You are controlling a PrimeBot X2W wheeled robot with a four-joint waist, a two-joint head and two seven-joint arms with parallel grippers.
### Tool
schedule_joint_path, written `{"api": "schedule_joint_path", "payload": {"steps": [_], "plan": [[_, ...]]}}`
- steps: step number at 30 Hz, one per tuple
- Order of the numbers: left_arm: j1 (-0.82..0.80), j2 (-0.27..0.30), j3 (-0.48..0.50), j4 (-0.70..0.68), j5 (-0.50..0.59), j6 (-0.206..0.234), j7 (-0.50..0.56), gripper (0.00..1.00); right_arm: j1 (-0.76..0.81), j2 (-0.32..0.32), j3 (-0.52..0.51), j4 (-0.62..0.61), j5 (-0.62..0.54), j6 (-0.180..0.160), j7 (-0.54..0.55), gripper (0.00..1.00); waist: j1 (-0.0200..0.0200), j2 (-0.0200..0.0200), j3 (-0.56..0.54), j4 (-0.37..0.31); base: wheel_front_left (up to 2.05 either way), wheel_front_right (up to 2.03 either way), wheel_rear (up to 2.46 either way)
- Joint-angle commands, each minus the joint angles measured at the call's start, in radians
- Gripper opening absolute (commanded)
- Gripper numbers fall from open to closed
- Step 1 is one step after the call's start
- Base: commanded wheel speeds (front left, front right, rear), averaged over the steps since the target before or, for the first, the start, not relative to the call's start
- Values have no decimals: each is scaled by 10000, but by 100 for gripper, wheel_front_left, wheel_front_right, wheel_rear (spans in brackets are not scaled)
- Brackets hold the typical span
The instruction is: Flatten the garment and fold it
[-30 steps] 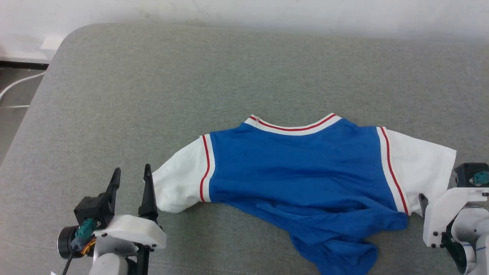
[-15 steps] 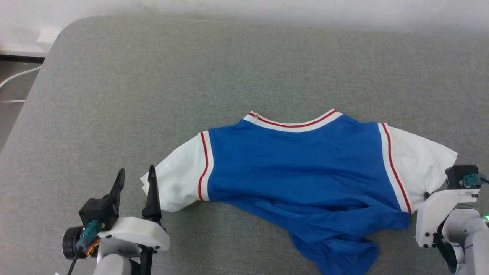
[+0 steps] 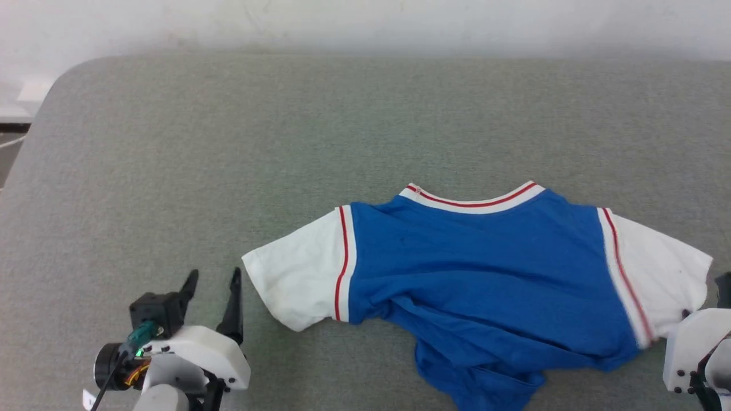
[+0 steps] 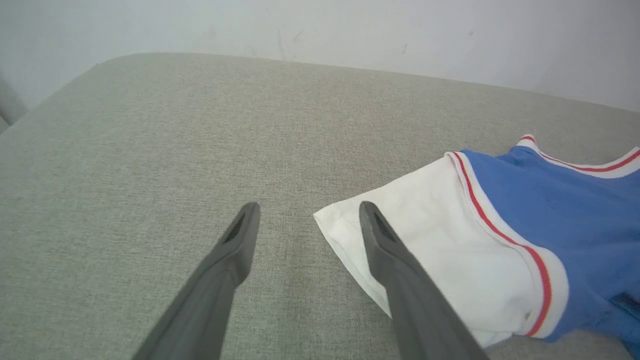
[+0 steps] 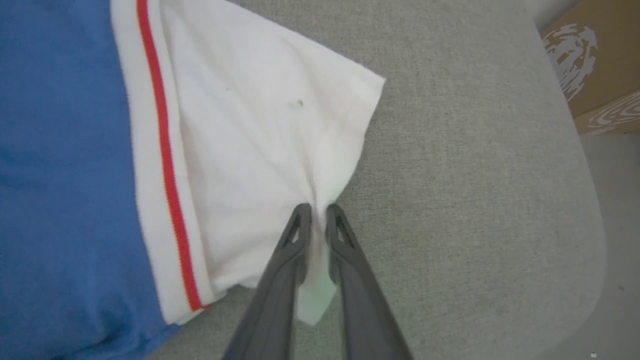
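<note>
Since a second ago my right gripper (image 5: 318, 211) has shut, pinching the sleeve hem of the garment (image 3: 485, 257), which lies rumpled on the grey surface (image 3: 228, 142); my left gripper (image 3: 214, 275) hangs wide beside the other sleeve. Thin bite: a one-sided pull could slip or drag it.

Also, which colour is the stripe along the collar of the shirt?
Red, on the white collar of the shirt; clearest in the head view.
</note>
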Motion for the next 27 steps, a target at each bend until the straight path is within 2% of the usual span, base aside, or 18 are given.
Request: {"api": "schedule_joint_path", "payload": {"steps": [1, 6, 14, 20, 24, 27], "plan": [[29, 163, -122, 63, -70, -191, 413, 100, 107, 50, 71, -154, 175, -23, -256, 100, 0, 0, -55, -222, 0, 0, 0], [-164, 484, -422, 30, -109, -464, 1656, 100, 192, 271, 401, -845, 596, -23, -1203, 100, 0, 0, 2, -571, 0, 0, 0], [-892, 1187, -611, -71, 83, -523, 3422, 100, 447, 543, 1015, -2477, 1058, -23, -2240, 100, 0, 0, 298, -1114, 0, 0, 0], [-1605, 1749, -952, 277, 116, -854, 5157, 100, 592, 734, 1429, -3424, 1217, -23, -2388, 100, 0, 0, 729, -1551, 0, 0, 0], [-1923, 2138, -1125, 618, 460, -714, 5983, 100, 609, 808, 1598, -3659, 1246, -23, -2468, 100, 0, 0, 994, -1800, 0, 0, 0], [-1945, 2196, -1312, 920, 359, -864, 6670, 100, 628, 842, 1684, -3641, 1240, -23, -2534, 100, 0, 0, 1101, -1947, 0, 0, 0]]}}
